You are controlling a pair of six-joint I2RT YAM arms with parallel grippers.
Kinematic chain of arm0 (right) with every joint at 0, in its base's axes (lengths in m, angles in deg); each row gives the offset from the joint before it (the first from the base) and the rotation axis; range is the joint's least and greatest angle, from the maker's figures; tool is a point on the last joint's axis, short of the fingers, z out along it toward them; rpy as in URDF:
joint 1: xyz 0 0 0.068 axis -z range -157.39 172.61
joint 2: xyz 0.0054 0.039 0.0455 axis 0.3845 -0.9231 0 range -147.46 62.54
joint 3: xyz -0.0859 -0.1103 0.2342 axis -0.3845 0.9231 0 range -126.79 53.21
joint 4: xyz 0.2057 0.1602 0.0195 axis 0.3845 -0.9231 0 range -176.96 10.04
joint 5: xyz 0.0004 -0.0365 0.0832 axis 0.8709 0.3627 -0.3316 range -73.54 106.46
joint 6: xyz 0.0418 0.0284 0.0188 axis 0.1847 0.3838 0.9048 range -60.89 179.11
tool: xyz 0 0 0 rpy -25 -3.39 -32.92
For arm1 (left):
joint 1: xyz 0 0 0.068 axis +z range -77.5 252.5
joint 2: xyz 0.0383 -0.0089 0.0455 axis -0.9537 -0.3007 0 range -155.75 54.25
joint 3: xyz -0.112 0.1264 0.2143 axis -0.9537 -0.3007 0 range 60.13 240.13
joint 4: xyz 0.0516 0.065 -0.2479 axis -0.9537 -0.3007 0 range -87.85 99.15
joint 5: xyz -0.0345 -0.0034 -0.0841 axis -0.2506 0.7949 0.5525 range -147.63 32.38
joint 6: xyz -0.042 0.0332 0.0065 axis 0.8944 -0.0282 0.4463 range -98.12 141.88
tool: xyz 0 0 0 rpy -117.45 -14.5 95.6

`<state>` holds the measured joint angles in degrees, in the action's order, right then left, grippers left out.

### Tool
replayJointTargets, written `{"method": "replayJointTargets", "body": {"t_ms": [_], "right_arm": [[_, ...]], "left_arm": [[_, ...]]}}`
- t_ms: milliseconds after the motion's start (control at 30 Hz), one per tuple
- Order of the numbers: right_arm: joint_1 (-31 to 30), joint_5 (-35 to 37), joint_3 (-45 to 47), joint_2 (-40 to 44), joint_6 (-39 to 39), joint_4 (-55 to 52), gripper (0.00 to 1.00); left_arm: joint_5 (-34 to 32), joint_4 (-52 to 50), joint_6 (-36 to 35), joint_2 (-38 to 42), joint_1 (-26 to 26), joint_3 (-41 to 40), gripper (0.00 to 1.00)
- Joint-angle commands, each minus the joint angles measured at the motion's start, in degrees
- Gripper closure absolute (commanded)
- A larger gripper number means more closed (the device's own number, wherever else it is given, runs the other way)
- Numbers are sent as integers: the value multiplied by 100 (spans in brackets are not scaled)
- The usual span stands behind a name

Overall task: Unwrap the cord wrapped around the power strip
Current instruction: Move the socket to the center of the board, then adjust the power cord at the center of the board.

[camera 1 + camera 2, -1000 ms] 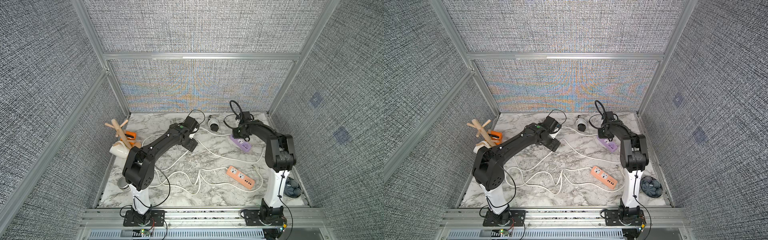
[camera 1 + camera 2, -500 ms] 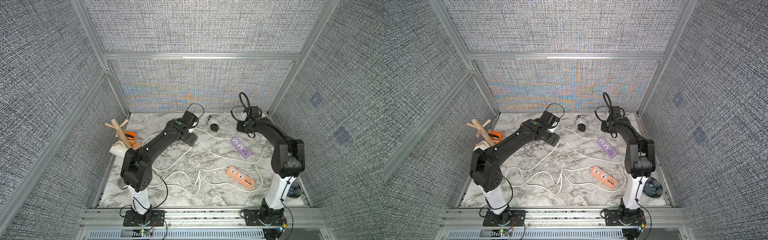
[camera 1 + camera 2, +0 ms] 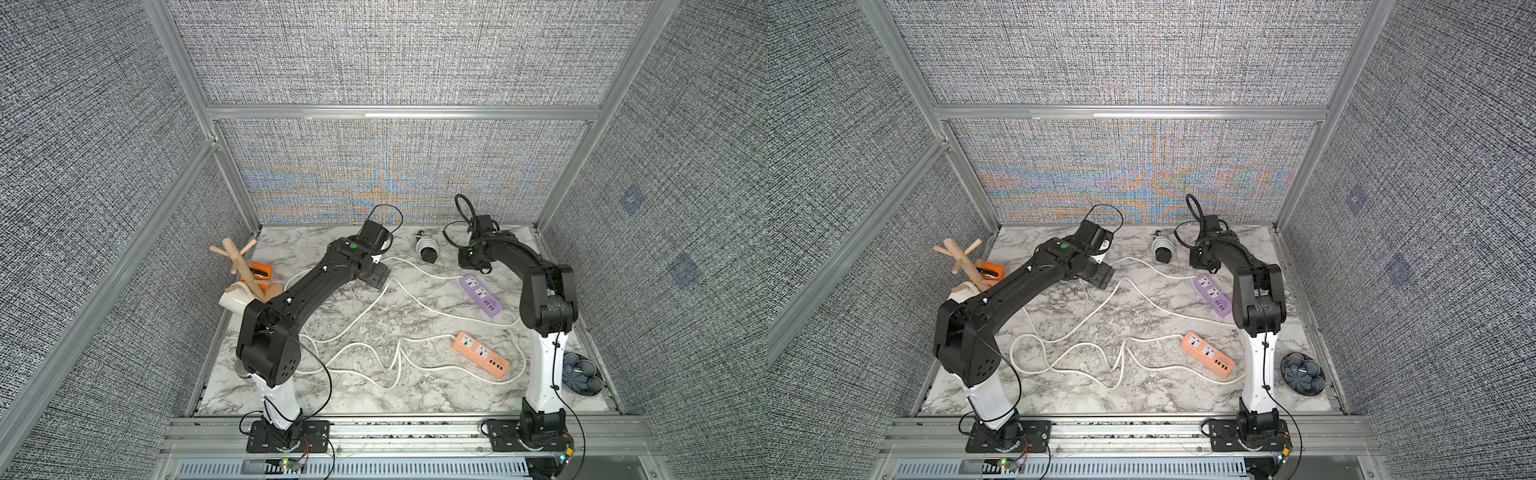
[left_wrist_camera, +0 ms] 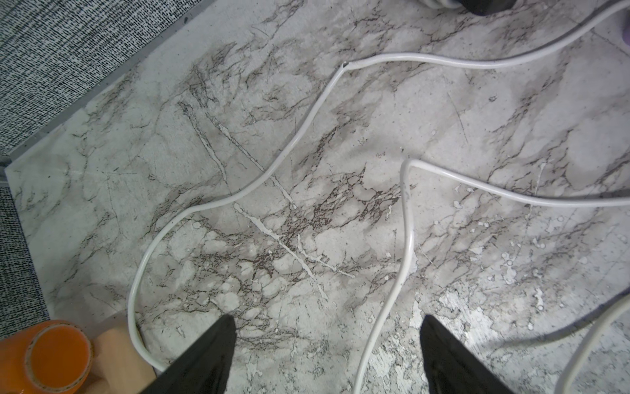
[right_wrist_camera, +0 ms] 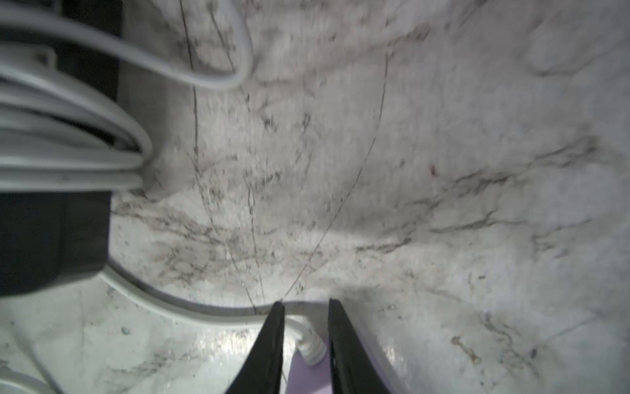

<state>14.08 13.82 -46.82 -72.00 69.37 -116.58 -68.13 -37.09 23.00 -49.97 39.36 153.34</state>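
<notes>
Top views — purple power strip (image 3: 481,296); any lettering too small to read.

Both top views are being lit brightly, evenly from overhead; moiré is being shown on back wall (image 3: 386,178). Right wrist pic is being blurred w/ glare on marble tabletop (image 5: 238,344).

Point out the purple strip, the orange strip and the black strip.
purple strip (image 3: 481,296): a top view, middle of its face.
orange strip (image 3: 480,354): a top view, middle of its face.
black strip (image 3: 429,255): a top view, its dark end.
</notes>
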Motion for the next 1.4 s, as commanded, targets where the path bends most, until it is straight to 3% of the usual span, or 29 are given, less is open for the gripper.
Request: {"method": "replayJointTargets", "body": {"t_ms": [0,233,533,700,933,1167,1367], "right_arm": [[-85,-99,385,211,-643,-25,74],[-290,-428,1711,963,-1373,-57,74],[-457,-1582,2789,1745,-1720,145,75],[-295,-1775,2941,2253,-798,741,74],[-236,-2210,3360,2915,512,1899,62],[-268,-2087,3249,2954,1053,2373,52],[-333,-1543,3086,2959,1380,2572,50]], "left_arm": [[31,66,45,-208,75,250,16],[99,185,128,-546,133,675,19],[453,447,575,-1418,260,1279,28],[677,675,645,-1819,473,1387,35],[1081,220,780,-2745,796,2001,40],[1105,157,948,-2869,1061,1522,42],[1090,515,1076,-2373,1117,369,44]]}}
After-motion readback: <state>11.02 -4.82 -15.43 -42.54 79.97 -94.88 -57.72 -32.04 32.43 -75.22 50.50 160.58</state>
